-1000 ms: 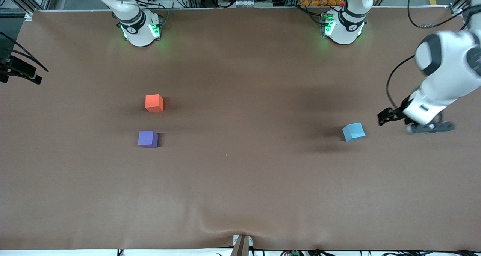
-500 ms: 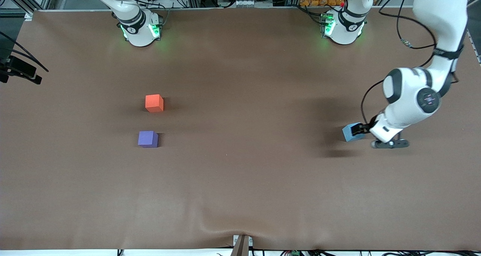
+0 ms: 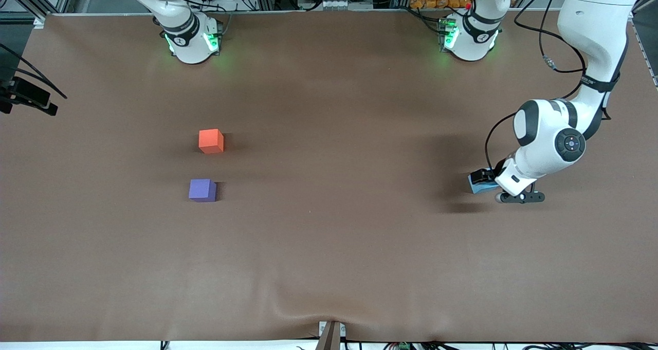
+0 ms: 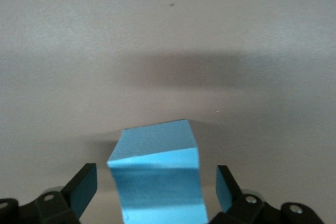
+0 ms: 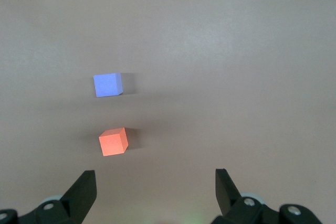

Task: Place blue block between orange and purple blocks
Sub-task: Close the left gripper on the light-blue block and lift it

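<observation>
The blue block (image 3: 479, 188) sits on the brown table toward the left arm's end. My left gripper (image 3: 483, 177) is down over it and open. In the left wrist view the blue block (image 4: 155, 146) stands between the two fingers of the left gripper (image 4: 155, 183), with a gap on each side. The orange block (image 3: 211, 141) and the purple block (image 3: 202, 190) sit toward the right arm's end, the purple one nearer the front camera, with a gap between them. My right gripper (image 5: 155, 182) is open and empty, high above the orange block (image 5: 113, 141) and the purple block (image 5: 107, 84); it shows at the left edge of the front view.
The brown table cover (image 3: 329, 247) has a wrinkle (image 3: 308, 314) near its front edge. My right gripper (image 3: 25, 100) sticks in at the right arm's end. The arms' bases (image 3: 193, 39) stand along the table's back edge.
The left arm has swung in toward the blue block and come down, so the block now stands between its open fingers. The blocks have not moved.
</observation>
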